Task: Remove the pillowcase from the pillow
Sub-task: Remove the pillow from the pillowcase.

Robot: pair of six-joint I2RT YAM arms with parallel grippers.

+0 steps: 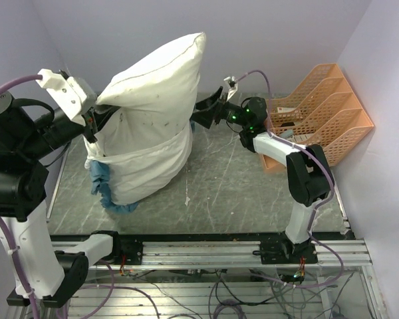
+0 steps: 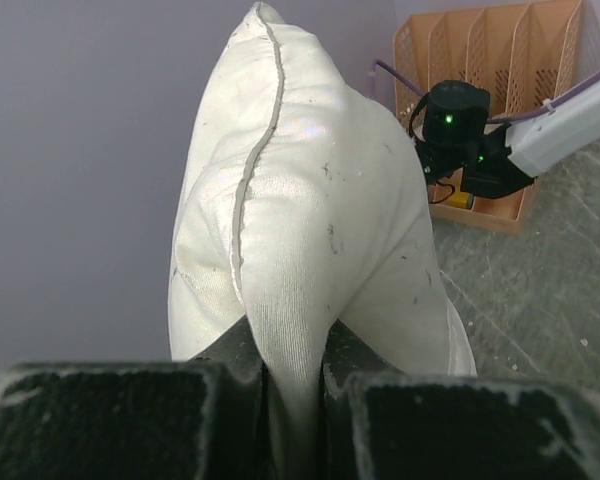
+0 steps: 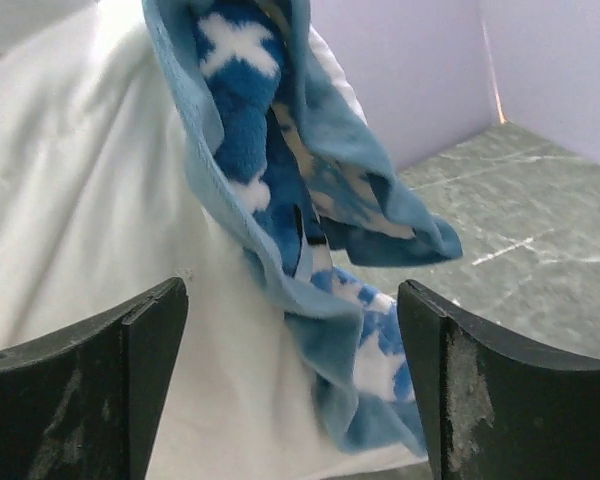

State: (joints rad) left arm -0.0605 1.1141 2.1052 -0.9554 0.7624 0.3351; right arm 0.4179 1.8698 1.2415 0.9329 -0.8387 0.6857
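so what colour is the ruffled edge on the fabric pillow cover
Light teal-blue, trimming the blue-and-white printed fabric pillowcase; clearest in the right wrist view.

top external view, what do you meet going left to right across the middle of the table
left gripper → pillow → right gripper → orange file tray

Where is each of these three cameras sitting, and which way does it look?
Top external: above and behind the arms, looking down at the table; both arms show, the left tool pinching the pillow.
Left wrist: on the left arm, looking past its shut fingers at the pillow and the right arm.
Right wrist: on the right arm; the open right tool frames the pillowcase.
Top and left wrist share the pillow and orange tray.
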